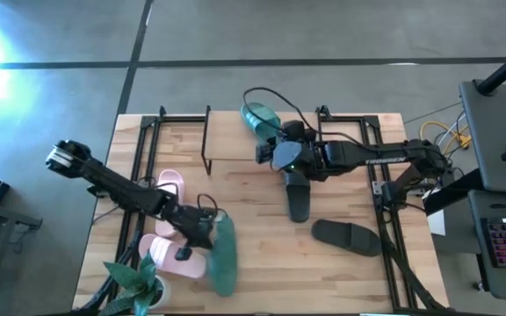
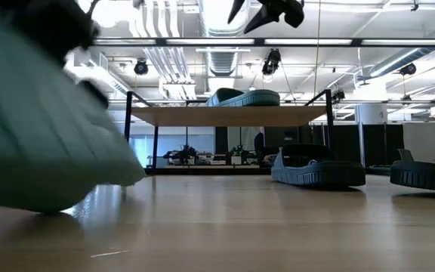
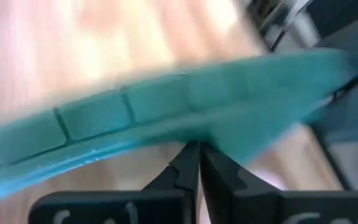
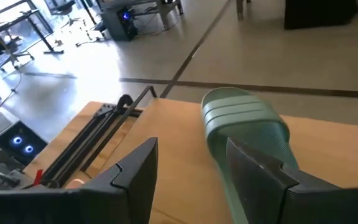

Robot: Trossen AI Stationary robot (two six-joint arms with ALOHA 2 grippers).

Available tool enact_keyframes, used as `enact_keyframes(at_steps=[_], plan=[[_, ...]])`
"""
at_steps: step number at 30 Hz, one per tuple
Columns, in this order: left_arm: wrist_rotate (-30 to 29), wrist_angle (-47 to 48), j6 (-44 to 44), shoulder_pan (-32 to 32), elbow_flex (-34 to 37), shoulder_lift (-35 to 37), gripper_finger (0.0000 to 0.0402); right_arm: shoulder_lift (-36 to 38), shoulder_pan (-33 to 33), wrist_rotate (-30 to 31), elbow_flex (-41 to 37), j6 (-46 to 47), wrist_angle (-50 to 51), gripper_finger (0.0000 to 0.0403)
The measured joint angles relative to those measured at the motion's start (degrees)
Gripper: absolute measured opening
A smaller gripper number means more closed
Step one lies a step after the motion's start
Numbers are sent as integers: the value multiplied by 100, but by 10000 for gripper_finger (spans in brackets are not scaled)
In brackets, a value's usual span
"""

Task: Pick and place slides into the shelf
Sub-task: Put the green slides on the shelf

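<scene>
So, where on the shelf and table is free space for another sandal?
The shelf is bare left of the green sandal under the open right pincer. The table is free in the middle, between the left pincer's green sandal and the black sandals. The pink sandals crowd the left.

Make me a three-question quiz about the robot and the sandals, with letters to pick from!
1. Where does the teal sandal near the right end effector sit?
A. on the shelf
B. on the floor
C. on a pink sandal

2. How many black sandals lie on the table?
A. none
B. two
C. five

3. What are the left end effector's fingers doing?
A. spread wide, empty
B. shut, by the other teal sandal
C. holding a black sandal

Answers:
1 A, the low view shows it up on the plank.
2 B, one black sandal and another show from above.
3 B, the left wrist view shows the fingers together under teal rubber.
</scene>
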State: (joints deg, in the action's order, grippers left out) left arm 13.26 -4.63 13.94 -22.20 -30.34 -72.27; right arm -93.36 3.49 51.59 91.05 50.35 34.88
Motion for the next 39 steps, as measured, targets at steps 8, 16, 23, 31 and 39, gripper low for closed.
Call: enact_keyframes(at_steps=[8,16,23,31,39], plan=[[-28,-1248,-805,26,-112,-160,0,76,258,-71,50,338,480,183],[319,-69,-580,-153,-110,-247,0,188,646,-909,50,1291,1587,183],[254,-122,-584,49,-706,-269,0,149,1596,80,50,1540,1787,183],[245,-66,135,540,-1701,-1563,60,251,2078,280,50,3133,3237,234],[652,118,654,522,-2881,-2538,172,554,2591,-46,48,4115,4572,297]])
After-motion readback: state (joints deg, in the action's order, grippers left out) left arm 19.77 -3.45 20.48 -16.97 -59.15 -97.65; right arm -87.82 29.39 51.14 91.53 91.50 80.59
